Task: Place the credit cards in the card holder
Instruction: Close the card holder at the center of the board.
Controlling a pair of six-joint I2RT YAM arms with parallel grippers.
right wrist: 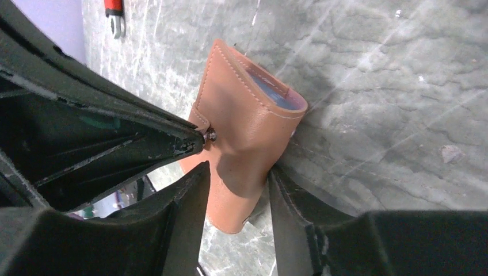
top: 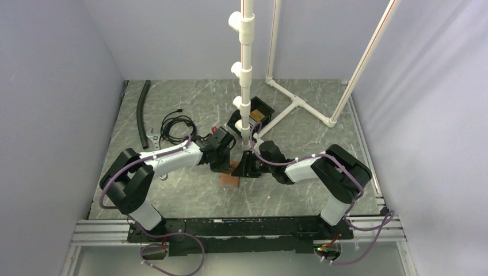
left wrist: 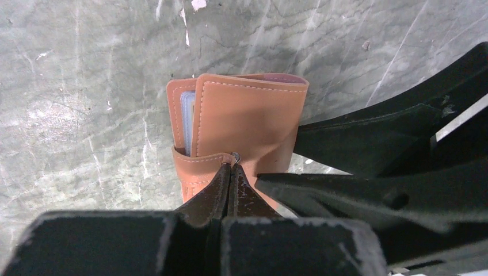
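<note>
The tan-brown leather card holder (top: 230, 180) lies folded on the grey table between both grippers. A light blue credit card (left wrist: 187, 118) sits in its inner sleeves, and its edge also shows in the right wrist view (right wrist: 275, 93). My left gripper (left wrist: 233, 175) is shut on the card holder's snap tab, right below the metal snap (left wrist: 235, 155). My right gripper (right wrist: 239, 190) has one finger on each side of the card holder (right wrist: 241, 132) and presses its folded body. No other card is in view.
A black open-topped box (top: 260, 110) stands behind the grippers beside a white pipe frame (top: 247, 69). A coiled black cable (top: 175, 126) and a black hose (top: 141, 112) lie at the back left. A red-handled tool (right wrist: 114, 11) lies near the left arm.
</note>
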